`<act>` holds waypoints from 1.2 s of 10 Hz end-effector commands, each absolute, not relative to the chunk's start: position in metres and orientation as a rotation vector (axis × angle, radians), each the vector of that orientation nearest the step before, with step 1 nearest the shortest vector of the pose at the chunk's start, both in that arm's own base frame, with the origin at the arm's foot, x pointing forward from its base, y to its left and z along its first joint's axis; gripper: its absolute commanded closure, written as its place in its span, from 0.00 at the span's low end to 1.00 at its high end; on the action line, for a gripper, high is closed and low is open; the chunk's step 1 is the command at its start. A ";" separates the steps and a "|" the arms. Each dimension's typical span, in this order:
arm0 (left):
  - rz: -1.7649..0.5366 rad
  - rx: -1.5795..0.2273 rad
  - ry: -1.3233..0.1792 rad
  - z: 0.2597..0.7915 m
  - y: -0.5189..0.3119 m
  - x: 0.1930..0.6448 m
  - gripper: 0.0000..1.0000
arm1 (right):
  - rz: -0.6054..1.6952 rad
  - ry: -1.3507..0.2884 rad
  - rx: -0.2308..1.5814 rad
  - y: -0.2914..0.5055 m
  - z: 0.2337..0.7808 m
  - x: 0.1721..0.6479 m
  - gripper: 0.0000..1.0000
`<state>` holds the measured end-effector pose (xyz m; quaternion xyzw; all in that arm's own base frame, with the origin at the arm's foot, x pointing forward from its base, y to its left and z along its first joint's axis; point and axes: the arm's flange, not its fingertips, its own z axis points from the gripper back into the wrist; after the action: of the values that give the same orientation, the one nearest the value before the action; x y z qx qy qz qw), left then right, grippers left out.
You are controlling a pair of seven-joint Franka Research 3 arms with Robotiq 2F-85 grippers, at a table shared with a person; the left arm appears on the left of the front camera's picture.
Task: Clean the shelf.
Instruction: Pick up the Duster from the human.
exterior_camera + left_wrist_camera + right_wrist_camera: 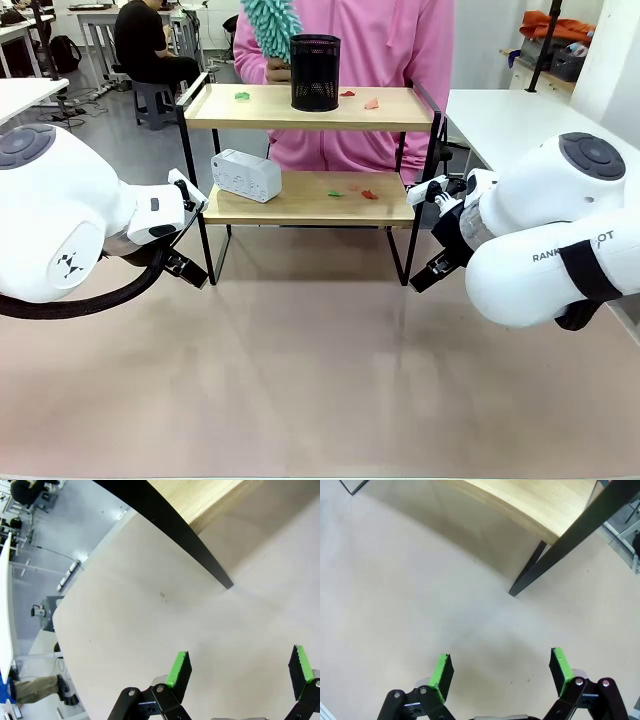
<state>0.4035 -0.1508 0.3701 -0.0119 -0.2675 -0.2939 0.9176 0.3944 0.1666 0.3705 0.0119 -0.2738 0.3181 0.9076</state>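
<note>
The shelf (270, 108) is placed far across the counter (320, 380). The left pincer (240, 666) and right pincer (502, 671) are held spread and empty beside it. If its frame is clipped, the mesh cup (315, 72) could be toppled.

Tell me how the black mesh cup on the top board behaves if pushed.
Perforated, the mesh cup looks light, so it would probably slide on the smooth board. Taller than wide, it might tip under a high push.
</note>
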 end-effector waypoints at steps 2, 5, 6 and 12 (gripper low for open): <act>-0.674 -0.238 -0.450 0.413 -0.131 0.388 0.00 | 0.704 -0.359 0.204 0.157 0.411 0.363 0.00; -0.610 -0.476 -0.436 0.499 -0.080 0.344 0.00 | 0.470 -0.454 0.387 0.096 0.510 0.299 0.00; -0.556 -0.657 -0.514 0.525 -0.041 0.328 0.00 | 0.413 -0.529 0.630 0.048 0.542 0.279 0.00; 0.505 -1.131 -0.797 0.447 0.149 0.336 0.00 | -0.591 -0.824 1.281 -0.167 0.463 0.235 0.00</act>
<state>0.3190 0.1913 0.4645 -0.4845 -0.3153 0.1476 0.8025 0.2266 -0.2074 0.5112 0.5058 -0.3195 -0.1447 0.7881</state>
